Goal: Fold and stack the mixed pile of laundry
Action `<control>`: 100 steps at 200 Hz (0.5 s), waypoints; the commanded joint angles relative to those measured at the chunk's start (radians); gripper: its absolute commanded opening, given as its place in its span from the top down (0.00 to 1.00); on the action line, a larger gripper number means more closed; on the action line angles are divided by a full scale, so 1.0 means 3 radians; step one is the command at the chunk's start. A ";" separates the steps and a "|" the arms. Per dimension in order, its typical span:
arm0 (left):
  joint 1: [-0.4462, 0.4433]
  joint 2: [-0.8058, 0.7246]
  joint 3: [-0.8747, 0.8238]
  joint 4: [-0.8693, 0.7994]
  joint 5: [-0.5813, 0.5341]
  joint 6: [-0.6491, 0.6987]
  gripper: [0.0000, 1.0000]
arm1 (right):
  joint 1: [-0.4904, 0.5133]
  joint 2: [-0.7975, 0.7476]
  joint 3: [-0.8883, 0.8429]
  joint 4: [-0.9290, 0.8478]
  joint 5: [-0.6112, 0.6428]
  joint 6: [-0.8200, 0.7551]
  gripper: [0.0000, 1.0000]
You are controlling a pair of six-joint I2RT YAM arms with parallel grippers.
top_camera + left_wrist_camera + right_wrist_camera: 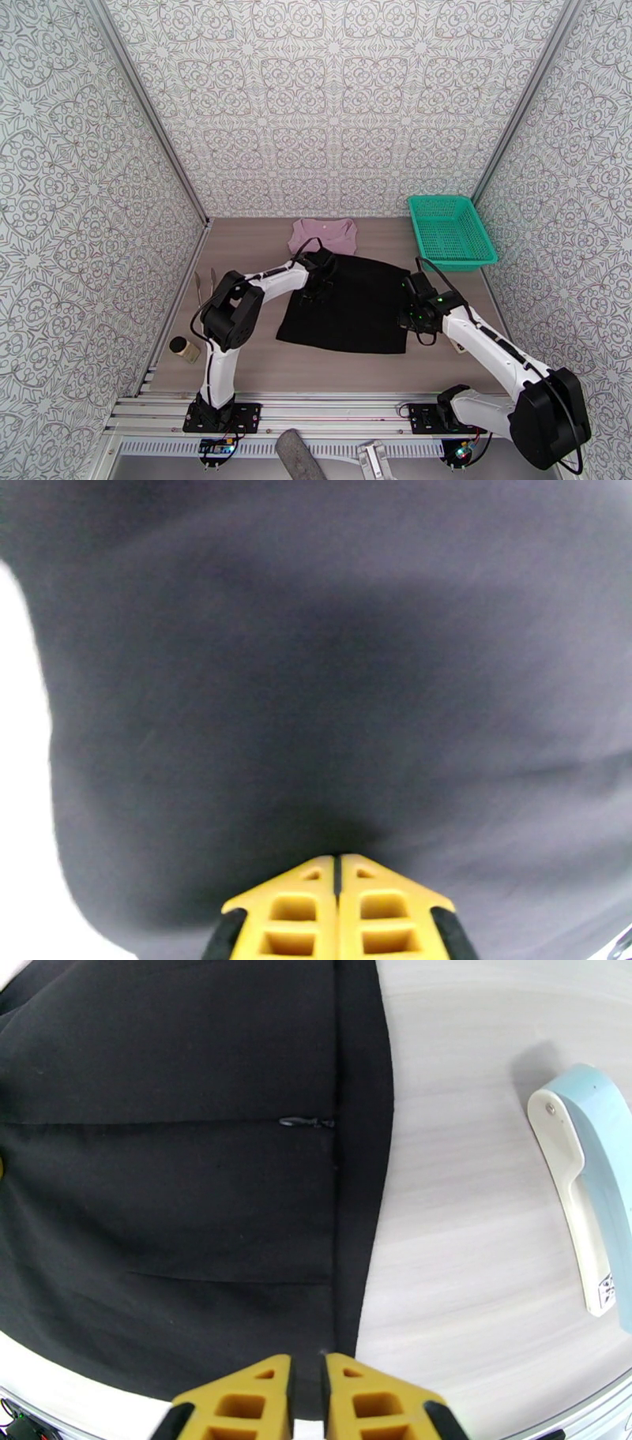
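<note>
Folding step on black garment (347, 304). My right gripper (306, 1357) is open over its side hem; my left gripper (338, 859) has jaws together on cloth, grip unclear. Next: secure both, lift, fold across evenly.

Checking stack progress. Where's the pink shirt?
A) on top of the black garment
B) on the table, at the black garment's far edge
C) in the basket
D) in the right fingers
B: the pink shirt lies flat on the table just beyond the black garment, outside the basket.
</note>
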 commanded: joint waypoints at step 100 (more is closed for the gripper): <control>0.0026 -0.3173 -0.2548 0.0224 0.0294 -0.2525 0.37 | 0.0218 0.0205 0.0267 0.0432 -0.0664 -0.0656 0.77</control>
